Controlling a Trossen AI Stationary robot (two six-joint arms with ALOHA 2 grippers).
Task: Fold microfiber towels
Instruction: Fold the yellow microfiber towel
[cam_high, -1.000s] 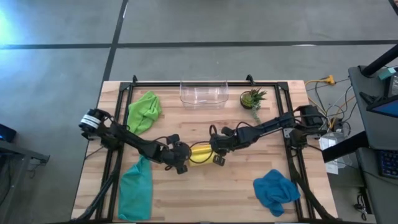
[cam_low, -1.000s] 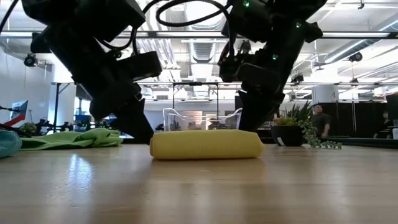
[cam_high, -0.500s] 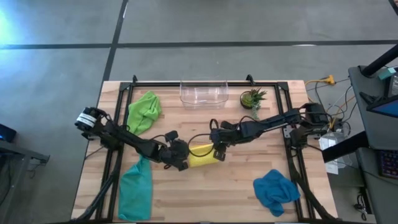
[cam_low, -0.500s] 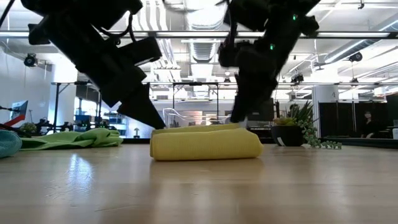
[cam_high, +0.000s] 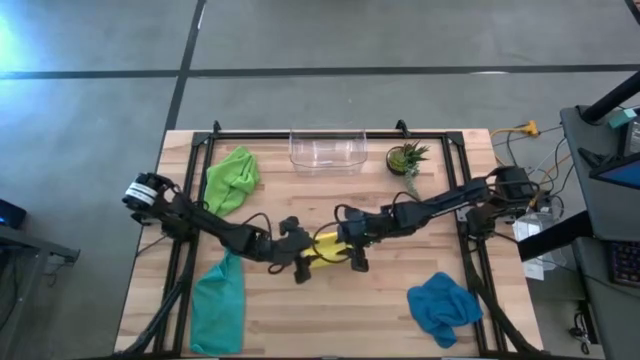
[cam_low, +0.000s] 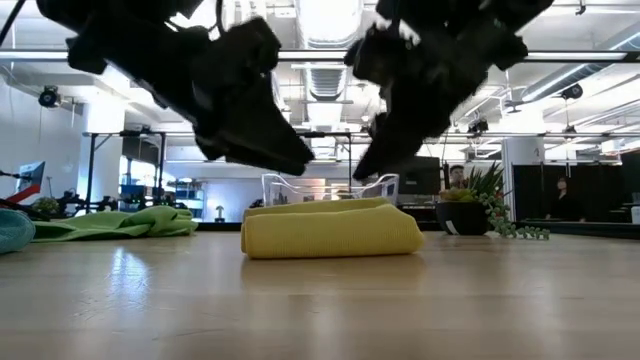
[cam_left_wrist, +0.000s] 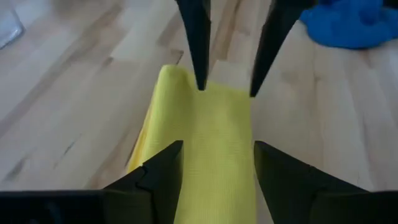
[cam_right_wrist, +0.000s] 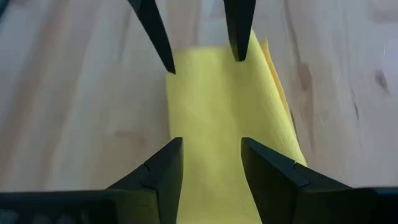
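Observation:
A yellow towel (cam_high: 328, 248) lies folded into a narrow flat strip at the table's middle, its underside on the wood (cam_low: 330, 230). My left gripper (cam_left_wrist: 217, 146) hangs open just above its left end (cam_low: 298, 165). My right gripper (cam_right_wrist: 211, 140) hangs open just above its right end (cam_low: 364, 170). Both slant down toward the towel, clear of it, and each wrist view shows the other gripper's fingers across the strip. A lime green towel (cam_high: 232, 178), a teal towel (cam_high: 218, 300) and a blue towel (cam_high: 443, 305) lie crumpled apart on the table.
A clear plastic container (cam_high: 327, 150) and a small potted plant (cam_high: 407, 158) stand at the table's far edge. The lime green towel is far left, the teal towel near left, the blue towel near right. Bare wood lies between the yellow towel and the near edge.
Both grippers have opened, let go of the yellow towel and risen off it, tipping from steeply downward to a shallower slant. The towel has stayed folded where it lay, its top layer resting loosely on the lower one.

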